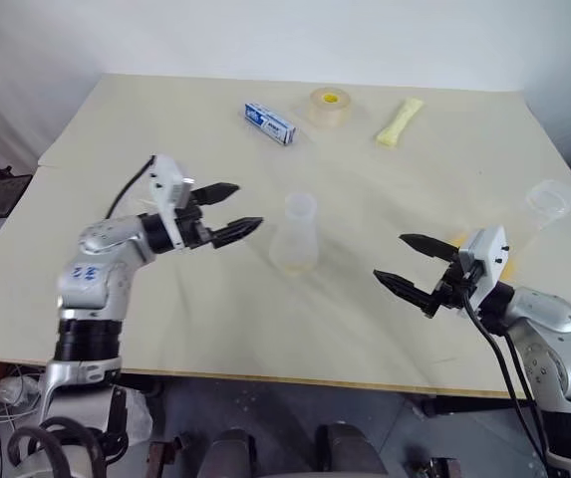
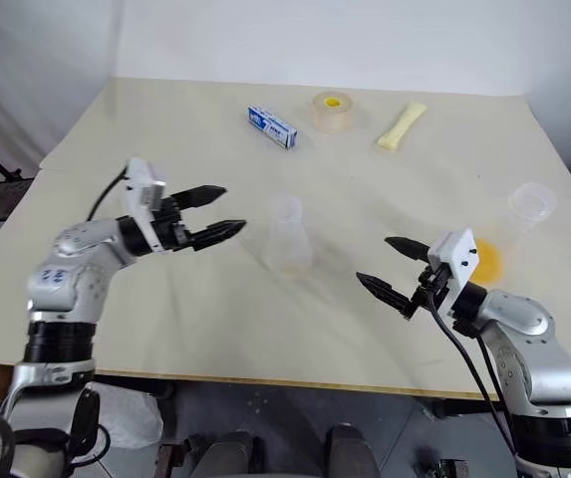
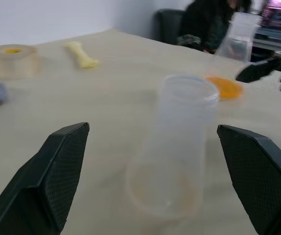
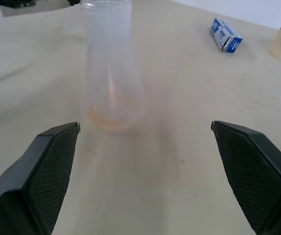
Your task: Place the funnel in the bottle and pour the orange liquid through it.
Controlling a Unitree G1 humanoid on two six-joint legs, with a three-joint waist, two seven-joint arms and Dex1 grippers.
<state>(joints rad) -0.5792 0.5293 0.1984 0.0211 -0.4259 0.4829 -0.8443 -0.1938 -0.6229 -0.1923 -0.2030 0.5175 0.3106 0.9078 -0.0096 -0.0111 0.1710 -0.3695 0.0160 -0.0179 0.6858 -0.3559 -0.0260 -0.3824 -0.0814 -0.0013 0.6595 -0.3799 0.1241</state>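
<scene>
Seen from the left eye: the bottle (image 1: 296,236) standing upright at centre frame on the pale table (image 1: 165,299), apart from both pincers. At left centre, the left gripper (image 1: 233,210), jaws spread wide and empty, tips aimed toward the bottle. At lower right, the right gripper (image 1: 405,263), likewise gaping and empty. Along the top, a blue-and-white box (image 1: 269,122), a tape roll (image 1: 331,107) and a pale yellow packet (image 1: 400,120). At the right edge, a second clear flask (image 1: 547,205), its base partly hidden behind the right wrist. From the right eye, more revealed: the orange liquid (image 2: 486,258) lying in that flask's base, just past the right wrist. From the left wrist: black fingers (image 3: 57,171) at both lower corners, the bottle between and beyond them, a faint orange ring in its base; far right, the other pincer's tip; upper right, a dark-clothed person seated past the table's end. From the right wrist: bottle at upper left, the box at upper right, bare table between the parted fingers (image 4: 42,171). Funnel not made out.
</scene>
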